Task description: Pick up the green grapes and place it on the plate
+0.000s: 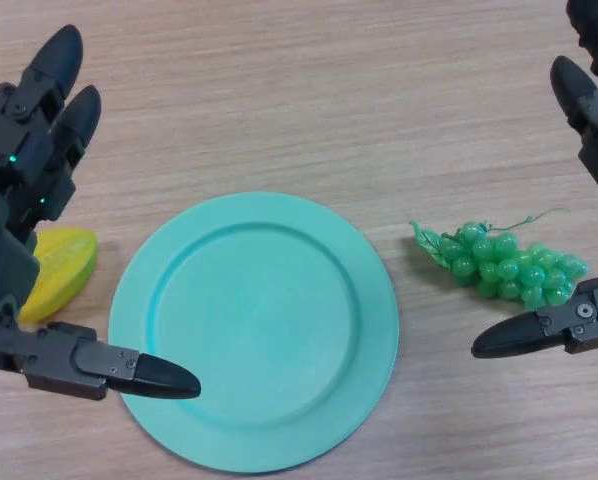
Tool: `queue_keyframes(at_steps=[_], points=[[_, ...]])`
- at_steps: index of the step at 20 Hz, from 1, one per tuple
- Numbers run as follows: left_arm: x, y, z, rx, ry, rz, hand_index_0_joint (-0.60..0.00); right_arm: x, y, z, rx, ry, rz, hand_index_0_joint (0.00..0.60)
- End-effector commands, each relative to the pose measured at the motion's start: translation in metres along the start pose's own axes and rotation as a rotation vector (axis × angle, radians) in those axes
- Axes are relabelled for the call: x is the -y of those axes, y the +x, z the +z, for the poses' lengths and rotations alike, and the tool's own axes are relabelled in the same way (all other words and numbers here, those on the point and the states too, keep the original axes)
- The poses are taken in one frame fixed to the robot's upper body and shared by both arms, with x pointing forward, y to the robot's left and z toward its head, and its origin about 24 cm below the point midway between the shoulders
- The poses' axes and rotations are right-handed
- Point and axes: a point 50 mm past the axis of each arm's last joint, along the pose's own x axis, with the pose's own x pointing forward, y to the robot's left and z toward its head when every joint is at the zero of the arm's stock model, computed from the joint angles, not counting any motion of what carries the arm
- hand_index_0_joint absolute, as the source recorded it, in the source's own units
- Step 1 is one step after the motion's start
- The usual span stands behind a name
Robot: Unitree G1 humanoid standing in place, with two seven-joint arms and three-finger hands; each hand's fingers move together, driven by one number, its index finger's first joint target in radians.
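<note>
A bunch of green grapes (pixel 504 263) lies on the wooden table, right of a round teal plate (pixel 179 300). The plate holds nothing. My right hand (pixel 589 120) comes in at the right edge, open, with its fingers beyond the grapes and its thumb (pixel 539 333) just in front of them, apart from the bunch. My left hand (pixel 24 160) is open at the left edge, its thumb (pixel 129 372) over the plate's front left rim.
A yellow starfruit-like piece (pixel 64 272) lies left of the plate, partly hidden under my left hand. The wooden table (pixel 309 110) stretches beyond the plate.
</note>
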Motion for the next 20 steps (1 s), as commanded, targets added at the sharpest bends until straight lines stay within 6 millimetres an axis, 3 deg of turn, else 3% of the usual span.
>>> queue_keyframes(at_steps=[1,13,17,20], points=[[-0.002,0.001,0.023,0.135,0.068,0.026,0.000,0.007,-0.002,0.028,0.202,-0.050,-0.022,0.000],[0.000,0.000,0.018,0.127,0.064,0.041,0.000,0.010,0.003,0.017,0.178,-0.082,-0.037,0.000],[0.001,-0.003,0.016,0.118,0.060,0.038,0.000,0.019,0.018,-0.008,0.111,-0.156,-0.065,0.000],[0.003,-0.005,0.017,0.121,0.067,0.043,0.000,0.025,0.035,-0.034,0.067,-0.397,-0.076,0.000]])
